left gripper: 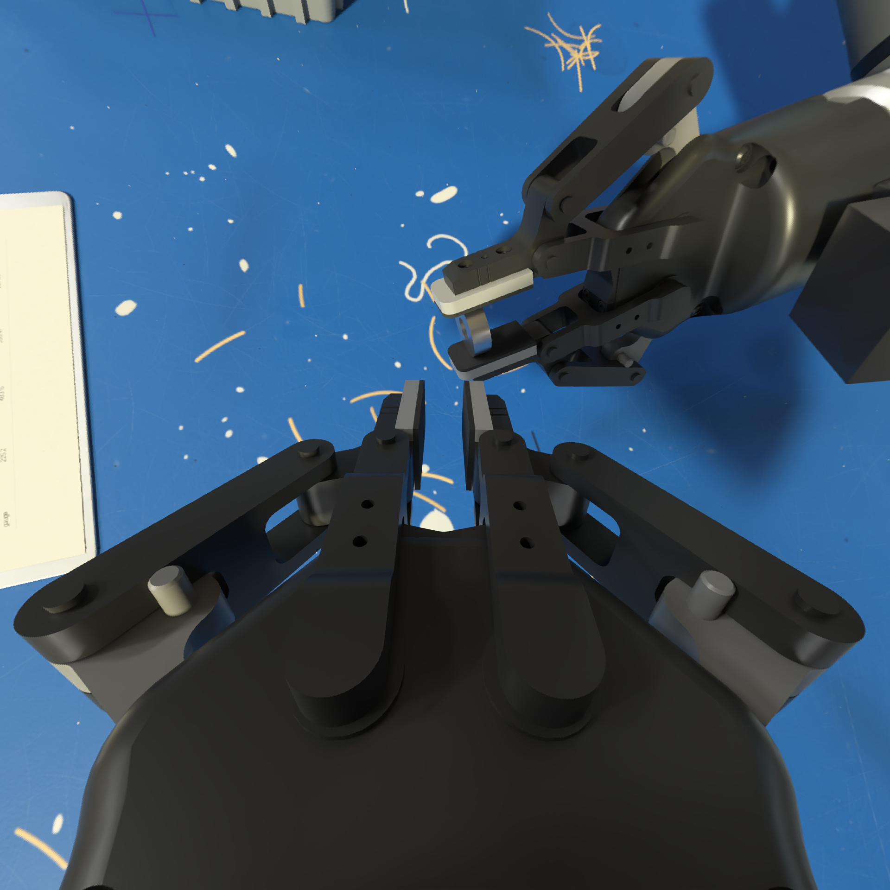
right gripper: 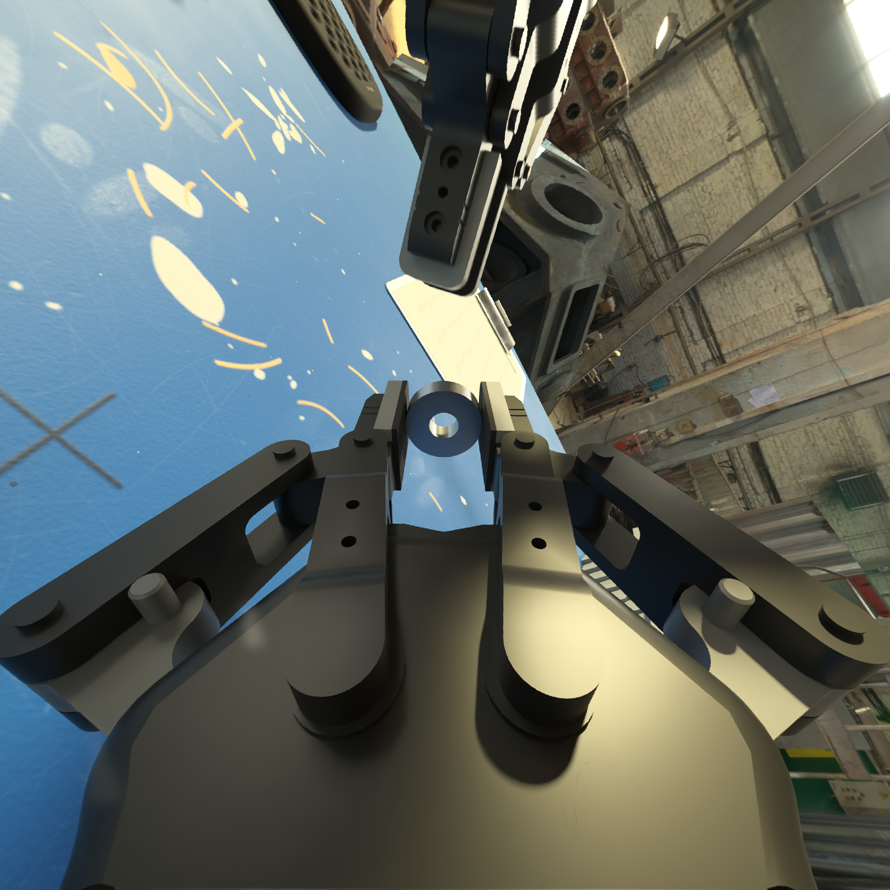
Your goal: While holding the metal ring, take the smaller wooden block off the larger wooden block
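Observation:
My right gripper is shut on the metal ring, gripping its outer rim with the hole facing the camera. It holds the ring above the blue table. In the left wrist view the right gripper and the ring hang just beyond my left gripper's tips. My left gripper is empty, its jaws only a narrow gap apart, pointing down at the table. One of its fingers hangs in the right wrist view above the ring. No wooden block shows in either view.
A cream sheet in a white frame lies on the blue paint-flecked table, near its edge. A grey ribbed part sits at the far side. A black perforated oblong lies near the table edge.

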